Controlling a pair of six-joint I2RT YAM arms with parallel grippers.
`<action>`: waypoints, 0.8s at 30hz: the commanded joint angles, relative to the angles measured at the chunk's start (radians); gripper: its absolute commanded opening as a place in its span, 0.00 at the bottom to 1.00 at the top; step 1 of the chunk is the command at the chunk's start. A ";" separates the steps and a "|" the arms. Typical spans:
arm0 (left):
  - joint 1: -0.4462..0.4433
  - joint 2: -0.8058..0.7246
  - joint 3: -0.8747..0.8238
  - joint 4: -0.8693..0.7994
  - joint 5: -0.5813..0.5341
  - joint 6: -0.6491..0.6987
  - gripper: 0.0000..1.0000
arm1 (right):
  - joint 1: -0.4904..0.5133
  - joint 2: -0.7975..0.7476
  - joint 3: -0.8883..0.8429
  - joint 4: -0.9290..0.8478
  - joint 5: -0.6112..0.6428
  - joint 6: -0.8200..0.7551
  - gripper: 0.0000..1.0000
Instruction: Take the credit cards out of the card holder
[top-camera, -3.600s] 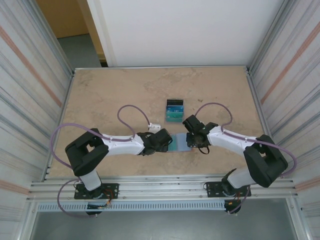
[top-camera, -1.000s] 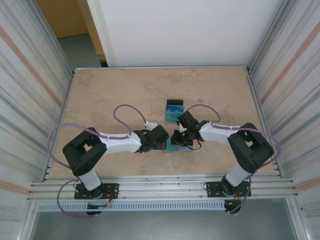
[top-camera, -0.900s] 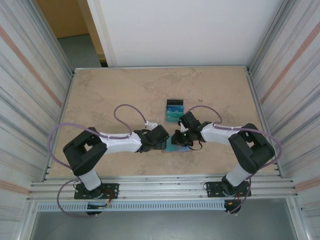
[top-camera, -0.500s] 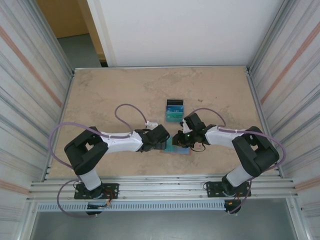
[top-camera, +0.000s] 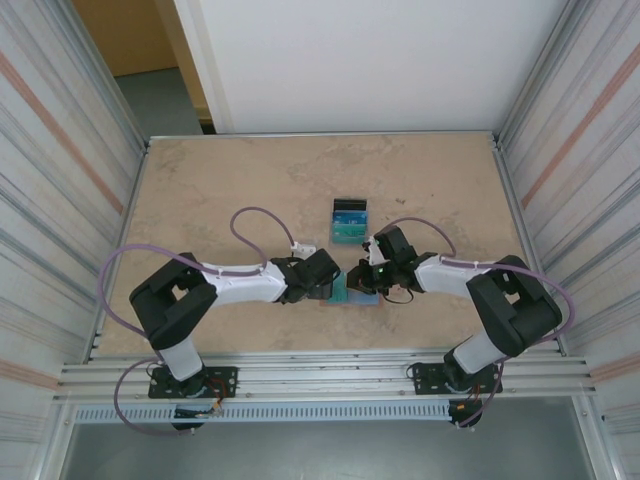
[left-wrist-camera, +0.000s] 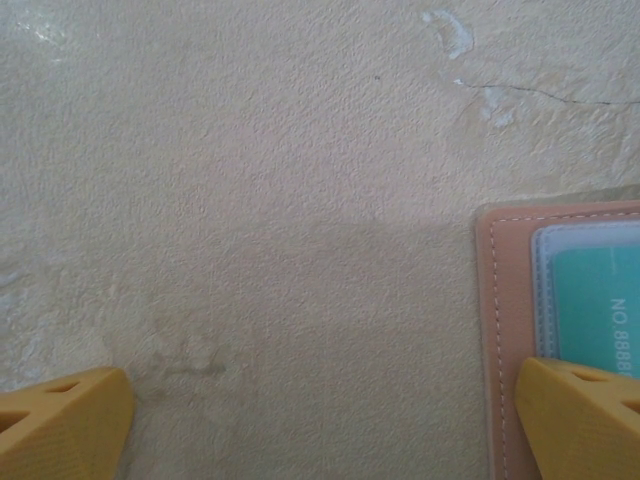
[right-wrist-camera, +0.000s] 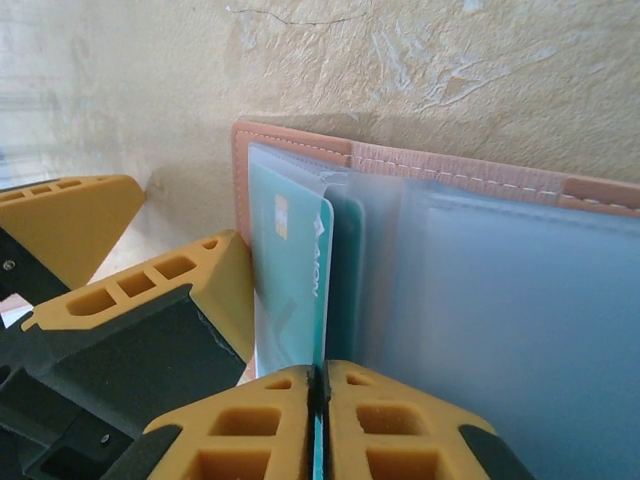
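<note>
Teal card (right-wrist-camera: 295, 270) pinched edge-on in right gripper (right-wrist-camera: 320, 385), jaws pressed together | card holder (top-camera: 358, 292) open, centre of top view between the grippers | left gripper (left-wrist-camera: 320, 415) spread wide, straddling holder's edge | step: card extraction — next likely calls for a straight pull, holder pinned.

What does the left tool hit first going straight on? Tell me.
Likely the card holder's leather edge, under one fingertip of the left tool; elsewhere ahead lies bare table. Depth is unclear.

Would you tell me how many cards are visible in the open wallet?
2: one teal card pinched by the right gripper, one darker card tucked in the sleeve behind it. More may be hidden.
</note>
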 joint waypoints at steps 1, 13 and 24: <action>-0.009 0.025 0.010 -0.062 -0.014 0.000 0.99 | -0.010 0.000 -0.015 0.046 -0.032 0.018 0.07; -0.009 0.021 0.006 -0.082 -0.031 -0.008 0.99 | -0.080 -0.069 -0.040 -0.041 -0.006 -0.036 0.00; -0.021 -0.054 0.045 -0.073 -0.031 0.049 0.99 | -0.089 -0.089 -0.036 -0.078 -0.001 -0.050 0.00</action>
